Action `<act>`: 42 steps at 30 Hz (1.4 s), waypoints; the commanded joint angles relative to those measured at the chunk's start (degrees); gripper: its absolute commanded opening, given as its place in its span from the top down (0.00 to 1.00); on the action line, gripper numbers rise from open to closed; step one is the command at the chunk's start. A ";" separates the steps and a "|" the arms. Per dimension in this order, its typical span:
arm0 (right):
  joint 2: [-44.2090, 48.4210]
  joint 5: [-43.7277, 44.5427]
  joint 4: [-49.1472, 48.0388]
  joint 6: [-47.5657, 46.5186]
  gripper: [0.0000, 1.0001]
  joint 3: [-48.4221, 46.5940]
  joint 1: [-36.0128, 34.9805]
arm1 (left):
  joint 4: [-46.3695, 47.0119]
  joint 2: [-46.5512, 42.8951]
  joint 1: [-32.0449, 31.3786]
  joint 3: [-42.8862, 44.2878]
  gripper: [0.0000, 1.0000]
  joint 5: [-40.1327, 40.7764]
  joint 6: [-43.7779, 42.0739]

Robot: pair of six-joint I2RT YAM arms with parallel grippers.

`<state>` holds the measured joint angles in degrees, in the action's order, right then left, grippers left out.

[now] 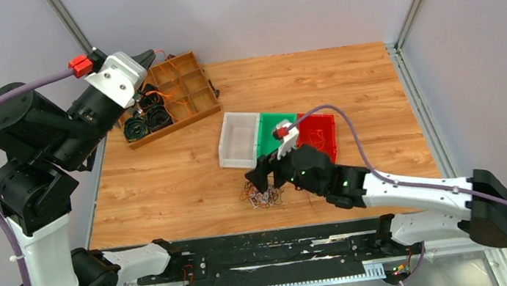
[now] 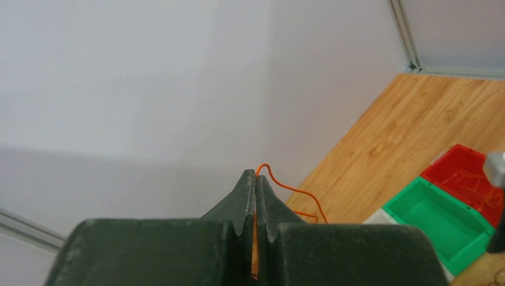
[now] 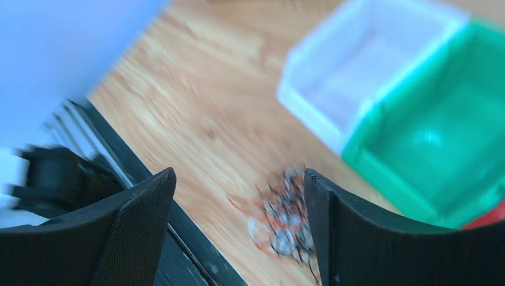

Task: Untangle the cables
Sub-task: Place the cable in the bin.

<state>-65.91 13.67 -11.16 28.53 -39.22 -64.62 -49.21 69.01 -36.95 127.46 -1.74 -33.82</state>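
A tangled bunch of orange, white and black cables [image 1: 264,198] lies on the wooden table near its front edge; it shows blurred in the right wrist view [image 3: 283,217]. My right gripper [image 1: 264,175] is open and empty, well above the bunch [image 3: 238,179]. My left gripper [image 1: 147,58] is raised high at the back left over the wooden organiser tray [image 1: 188,92]. Its jaws are shut on a thin orange cable [image 2: 292,193] that loops out past the fingertips [image 2: 255,176].
A white bin [image 1: 239,139], a green bin [image 1: 275,131] and a red bin [image 1: 318,136] holding orange cables stand side by side mid-table. The organiser tray holds thick black coiled rolls [image 1: 146,120]. A black rail [image 1: 264,249] runs along the front edge.
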 commanded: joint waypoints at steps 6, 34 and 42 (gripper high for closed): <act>2.95 -8.30 0.80 -18.29 0.18 -22.16 -1.21 | -4.25 -2.00 -0.32 -4.75 1.00 -12.32 2.44; -10.78 -14.23 -3.19 -22.05 0.99 -36.73 3.69 | -5.01 -4.99 -0.32 -12.19 0.99 -22.93 4.47; 0.47 -9.55 3.38 -19.77 0.99 -27.34 9.88 | -4.98 -6.06 -0.32 -17.46 0.46 -18.26 2.60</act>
<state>-71.55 -0.16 -11.49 7.14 -70.24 -58.24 -54.57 63.44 -36.95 112.25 -23.49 -30.20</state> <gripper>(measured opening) 0.017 0.325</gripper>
